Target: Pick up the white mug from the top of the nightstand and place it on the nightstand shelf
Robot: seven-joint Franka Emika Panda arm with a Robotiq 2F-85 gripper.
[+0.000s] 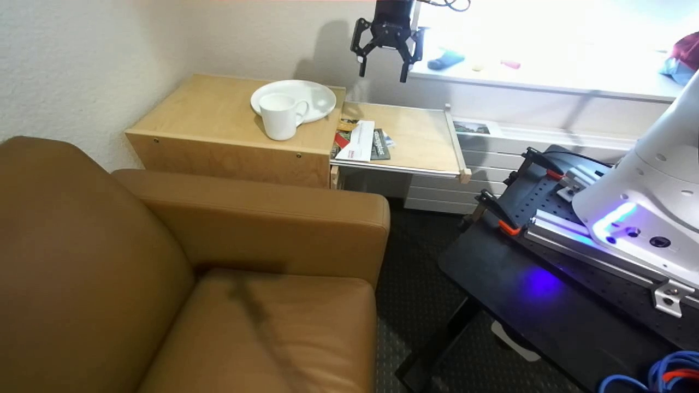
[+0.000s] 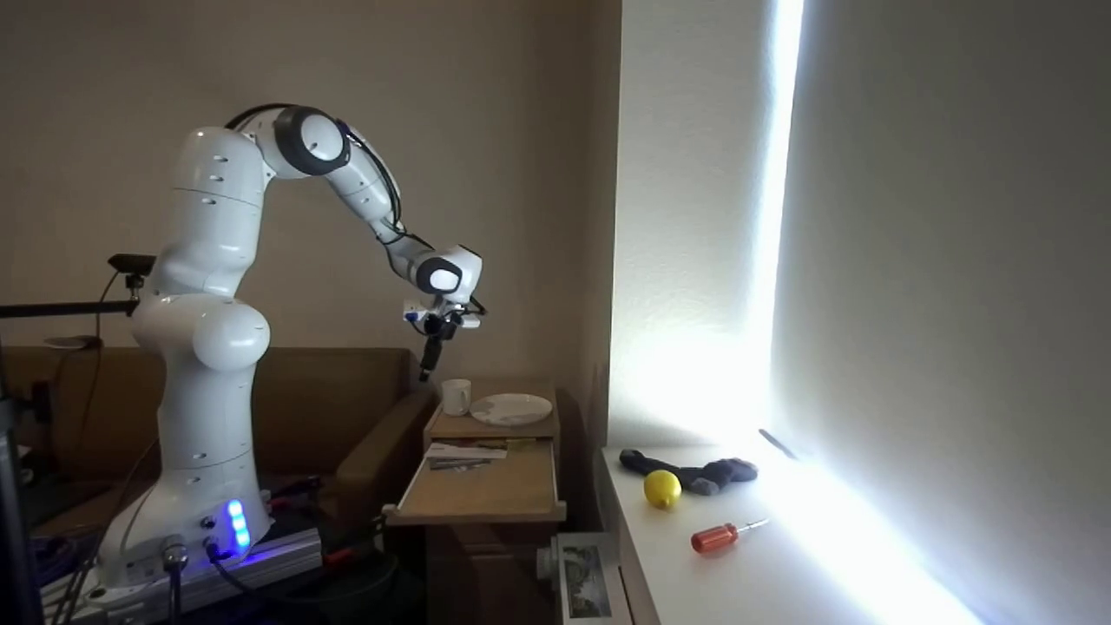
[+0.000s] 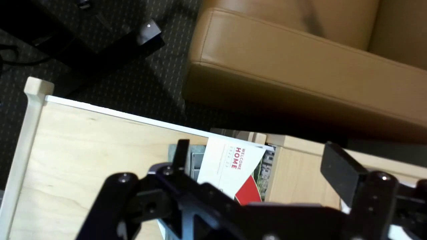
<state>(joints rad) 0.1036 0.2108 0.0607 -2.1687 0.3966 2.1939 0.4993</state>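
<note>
The white mug (image 1: 279, 117) stands upright on the top of the tan nightstand (image 1: 191, 112), beside the white plate (image 1: 317, 103); its handle points toward the shelf side. It also shows in an exterior view (image 2: 456, 398). The nightstand shelf (image 1: 423, 134) is pulled out at a lower level than the top; it also shows in the wrist view (image 3: 83, 150). My gripper (image 1: 383, 75) is open and empty, pointing down high above the shelf's inner part. In the wrist view its fingers (image 3: 257, 161) are wide apart. White patches behind the right finger there cannot be told as mug or plate.
Cards and leaflets (image 1: 360, 142) lie on the shelf's inner end. A raised wooden lip (image 1: 457, 143) edges its outer end. A brown leather armchair (image 1: 262, 218) stands against the nightstand. A windowsill (image 2: 642, 555) holds a lemon (image 2: 662, 490), a screwdriver (image 2: 716, 538) and a dark cloth.
</note>
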